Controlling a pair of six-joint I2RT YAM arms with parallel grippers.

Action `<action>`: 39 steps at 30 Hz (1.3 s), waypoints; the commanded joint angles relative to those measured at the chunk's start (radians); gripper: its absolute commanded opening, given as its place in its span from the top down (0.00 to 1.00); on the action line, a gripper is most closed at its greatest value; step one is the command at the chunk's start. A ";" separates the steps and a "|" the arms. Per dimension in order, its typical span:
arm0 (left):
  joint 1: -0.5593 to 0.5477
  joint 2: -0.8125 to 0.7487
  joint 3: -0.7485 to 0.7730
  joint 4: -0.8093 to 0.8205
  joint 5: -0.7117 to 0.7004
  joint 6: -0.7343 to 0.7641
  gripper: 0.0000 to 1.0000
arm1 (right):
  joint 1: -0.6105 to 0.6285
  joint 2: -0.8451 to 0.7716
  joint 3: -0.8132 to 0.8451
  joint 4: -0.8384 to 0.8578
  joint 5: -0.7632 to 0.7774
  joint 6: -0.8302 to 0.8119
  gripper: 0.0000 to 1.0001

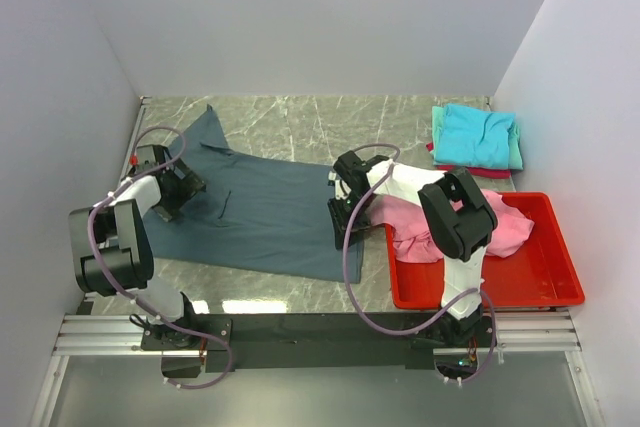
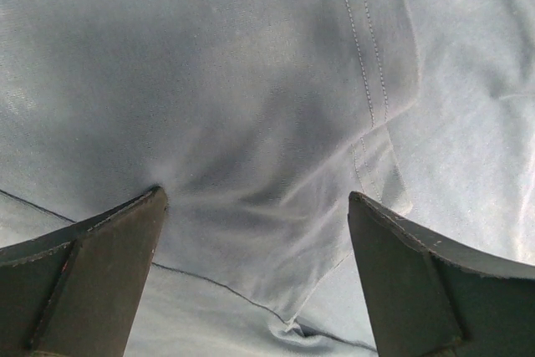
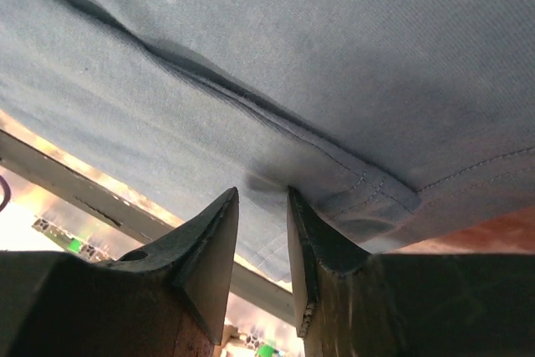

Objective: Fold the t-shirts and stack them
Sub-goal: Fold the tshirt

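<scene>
- Marble-look table (image 1: 300, 122), pale walls on three sides. The slate tee (image 1: 270, 212) lies spread over its left-centre, one sleeve pointing to the far left corner.
- Left claw (image 2: 255, 198) sits on the tee's left side near that sleeve. Its jaws are at full width w/ only flat cloth between them, and the tips press down so wrinkles fan out.
- Right claw (image 3: 263, 194) is at the tee's right edge, just beside the red bin (image 1: 540, 287). Its jaws are narrow, and a pucker of hem lies by the tips, not yet nipped.
- Pink tee (image 1: 510, 227) is heaped unfolded in the bin. Folded tees (image 1: 478, 137) are stacked at the far right, turquoise on top.
- Risks, as we judge them:
  - The right claw may catch only a thin bit of hem, so a firm pull could slip it free.
  - If the left claw closes where it presses, it may bunch the cloth or catch extra layers, giving a crooked fold.
  - The right arm hangs over the bin, so a wide sweep could drag the pink tee out.
- Views:
  - The top cam gives the whole layout, but the arm bodies hide both sets of tips, so no grip can be read there.
  - Only the left wrist cam shows the wrinkle fan.
  - Only the right wrist cam shows the hem pucker and its double stitch line.
</scene>
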 commanded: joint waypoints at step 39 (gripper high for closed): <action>-0.109 0.608 0.941 -0.303 -0.002 -0.072 0.19 | -0.015 -0.042 0.346 -0.186 0.269 0.033 0.62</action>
